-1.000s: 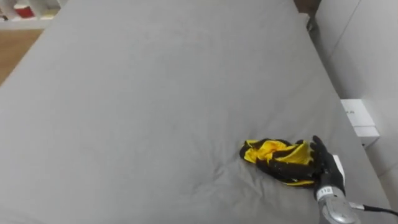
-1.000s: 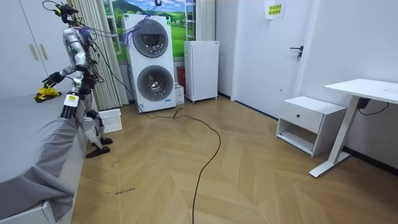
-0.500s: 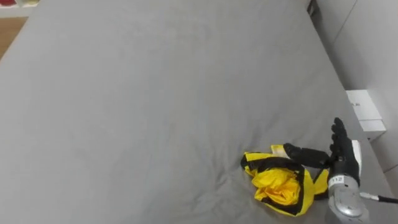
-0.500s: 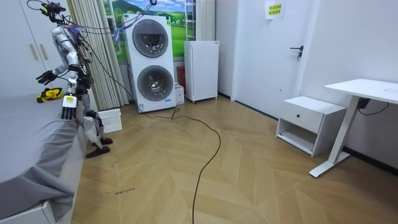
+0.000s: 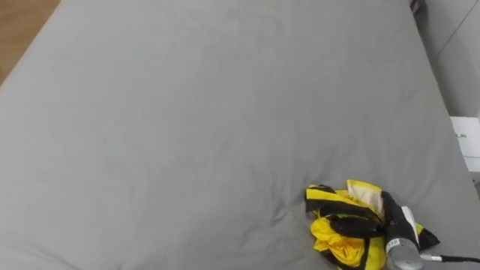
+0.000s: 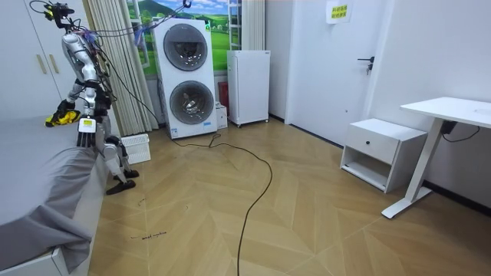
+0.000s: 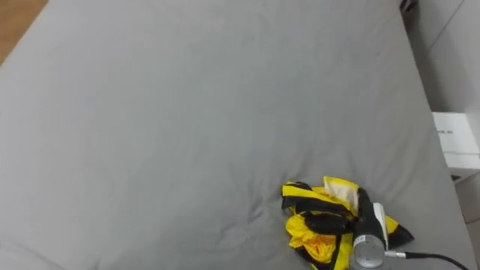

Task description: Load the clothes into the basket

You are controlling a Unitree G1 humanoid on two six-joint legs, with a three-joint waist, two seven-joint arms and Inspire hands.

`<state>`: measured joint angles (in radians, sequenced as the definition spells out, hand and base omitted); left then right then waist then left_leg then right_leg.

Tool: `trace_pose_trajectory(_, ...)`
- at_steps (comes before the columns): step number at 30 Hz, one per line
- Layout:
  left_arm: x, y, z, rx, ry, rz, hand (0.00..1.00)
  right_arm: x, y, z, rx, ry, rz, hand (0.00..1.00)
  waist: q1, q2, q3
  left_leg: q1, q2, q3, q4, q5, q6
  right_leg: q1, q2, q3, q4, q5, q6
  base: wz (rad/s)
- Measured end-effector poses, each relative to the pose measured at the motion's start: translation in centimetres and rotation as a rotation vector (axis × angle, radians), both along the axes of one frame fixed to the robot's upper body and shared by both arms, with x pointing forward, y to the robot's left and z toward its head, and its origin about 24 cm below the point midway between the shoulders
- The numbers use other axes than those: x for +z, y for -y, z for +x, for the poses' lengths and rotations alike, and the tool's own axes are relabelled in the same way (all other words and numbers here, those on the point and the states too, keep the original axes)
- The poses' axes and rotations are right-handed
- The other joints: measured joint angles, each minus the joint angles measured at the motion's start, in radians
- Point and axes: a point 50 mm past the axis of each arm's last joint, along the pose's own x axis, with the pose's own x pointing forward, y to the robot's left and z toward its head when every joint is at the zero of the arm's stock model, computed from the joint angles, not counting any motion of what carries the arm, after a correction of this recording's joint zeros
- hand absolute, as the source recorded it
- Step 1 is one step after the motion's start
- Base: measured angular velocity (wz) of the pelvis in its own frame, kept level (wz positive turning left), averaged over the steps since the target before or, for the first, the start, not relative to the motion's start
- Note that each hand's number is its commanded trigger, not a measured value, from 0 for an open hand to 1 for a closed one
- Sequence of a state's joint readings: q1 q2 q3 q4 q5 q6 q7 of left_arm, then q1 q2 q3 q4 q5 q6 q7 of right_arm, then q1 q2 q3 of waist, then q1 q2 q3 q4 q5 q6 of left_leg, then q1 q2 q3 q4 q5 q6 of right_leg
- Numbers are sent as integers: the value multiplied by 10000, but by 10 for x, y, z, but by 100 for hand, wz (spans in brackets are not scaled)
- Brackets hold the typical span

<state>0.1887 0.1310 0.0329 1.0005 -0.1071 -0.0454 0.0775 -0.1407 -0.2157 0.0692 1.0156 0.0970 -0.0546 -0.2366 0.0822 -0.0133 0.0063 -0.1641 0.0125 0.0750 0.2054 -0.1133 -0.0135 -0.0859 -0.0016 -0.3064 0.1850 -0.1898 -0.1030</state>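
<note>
One yellow-and-black garment (image 5: 334,236) lies bunched on the grey bed (image 5: 187,112), close to the edge where the robot stands. The robot's right hand (image 5: 386,219) rests on top of it, fingers open on the cloth. Its left hand (image 6: 85,136) hangs low beside the mattress. On the wooden floor just behind its feet sits a white basket (image 6: 136,149). Farther back, stacked washing machines (image 6: 186,77) stand against the wall.

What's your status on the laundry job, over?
Right hand on yellow garment. Garment lies on bed. Basket on floor by robot. Nothing blocking.
</note>
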Motion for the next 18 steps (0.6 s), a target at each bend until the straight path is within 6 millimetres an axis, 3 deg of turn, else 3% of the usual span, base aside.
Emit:
trace_pose_trajectory(1, 0, 0, 1, -12, 61, 18, 0, -1, 0, -1, 17, -65, -27, 2, 20, 3, 9, -23, -6, -24, -10, 0, 0, -3, 0, -49, 0, 1, -1, 9)
trace_pose_trajectory(2, 1, -1, 1, -23, 93, 41, 0, -2, 1, -3, 63, -136, -57, 51, 59, -25, 23, -24, -21, -77, -14, 0, 0, 3, 0, -75, -1, 2, -2, 9)
trace_pose_trajectory(4, 1, -1, 0, -30, 93, 40, 0, -3, 2, -4, 118, -243, -74, 100, 92, -24, 20, -10, -38, -124, -13, 0, 0, 17, -6, -108, -33, 2, -1, 7)
trace_pose_trajectory(9, 1, -5, -1, -159, -2, 137, 0, -4, 12, -10, 123, -597, -454, 100, 59, 36, -9, 1, -63, -215, -7, 0, 0, 153, -13, -266, -172, 1, 5, 9)
trace_pose_trajectory(12, 2, -6, -1, -156, -2, 153, 0, -1, 28, -11, 0, -762, -881, 100, 71, 91, -32, -8, -69, -239, -6, 0, 0, 164, -13, -347, -209, -9, 17, 8)
trace_pose_trajectory(18, 2, -8, 0, -164, -35, 189, 0, 0, 32, -14, -232, -845, -1302, 100, 88, 105, -55, 9, -88, -198, -32, 0, -1, 327, 6, -502, -337, -8, 16, 8)
